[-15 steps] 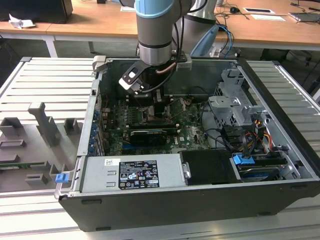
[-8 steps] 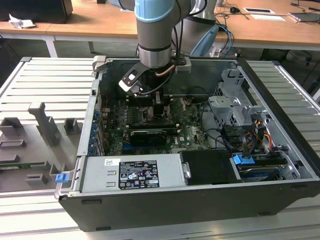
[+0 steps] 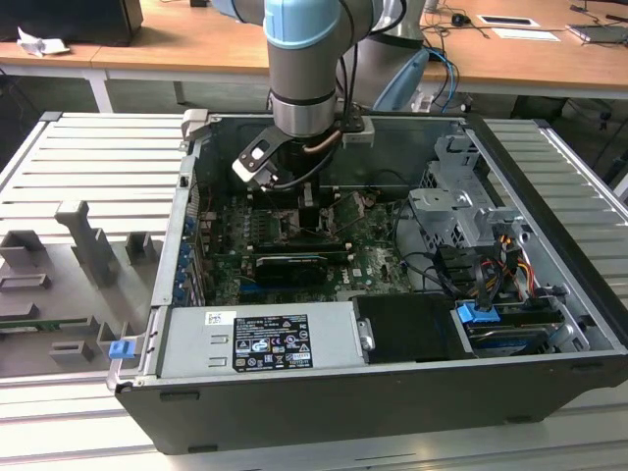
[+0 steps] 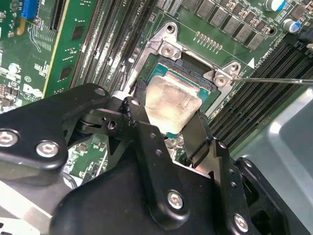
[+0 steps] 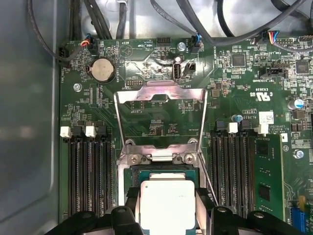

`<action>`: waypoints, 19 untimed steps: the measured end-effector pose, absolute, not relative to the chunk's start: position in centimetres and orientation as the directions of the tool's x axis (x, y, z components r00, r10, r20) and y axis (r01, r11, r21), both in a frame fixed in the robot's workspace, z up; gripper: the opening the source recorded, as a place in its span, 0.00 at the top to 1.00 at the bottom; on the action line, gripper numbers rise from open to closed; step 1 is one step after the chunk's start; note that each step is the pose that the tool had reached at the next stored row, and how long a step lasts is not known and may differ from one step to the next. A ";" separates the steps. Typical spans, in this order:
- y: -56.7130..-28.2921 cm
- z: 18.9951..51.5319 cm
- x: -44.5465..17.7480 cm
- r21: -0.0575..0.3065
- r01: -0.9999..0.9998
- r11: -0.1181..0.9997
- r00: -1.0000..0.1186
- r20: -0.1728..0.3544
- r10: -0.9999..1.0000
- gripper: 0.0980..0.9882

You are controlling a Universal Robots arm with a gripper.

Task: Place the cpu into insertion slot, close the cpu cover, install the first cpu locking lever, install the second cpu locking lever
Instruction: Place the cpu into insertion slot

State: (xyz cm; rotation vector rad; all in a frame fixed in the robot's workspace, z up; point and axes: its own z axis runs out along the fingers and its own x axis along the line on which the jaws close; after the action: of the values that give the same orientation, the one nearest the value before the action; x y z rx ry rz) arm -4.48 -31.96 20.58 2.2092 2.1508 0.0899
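Note:
The cpu, a flat square chip with a pale silvery face, sits between the black fingers of my gripper, which is shut on its two opposite edges. It hangs slightly tilted right over the insertion slot, whose dark rim shows around it. In the first wrist view the cpu lies just below the hinge of the cpu cover, a silvery frame swung open and back over the board. A thin wire locking lever stands free beside the slot. In the exterior view my gripper reaches down into the case.
Long black memory slots flank the socket on both sides, one with a green module. Cables run along the case wall. The power supply and drive cage fill the case front and the exterior view's right.

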 end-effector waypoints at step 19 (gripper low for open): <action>-31.5 20.0 -4.5 0.081 0.996 -0.025 0.026 -0.009 1.000 0.49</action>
State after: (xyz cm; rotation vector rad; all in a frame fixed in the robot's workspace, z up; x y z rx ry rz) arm -4.50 -31.46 19.99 2.2028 2.1469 0.0778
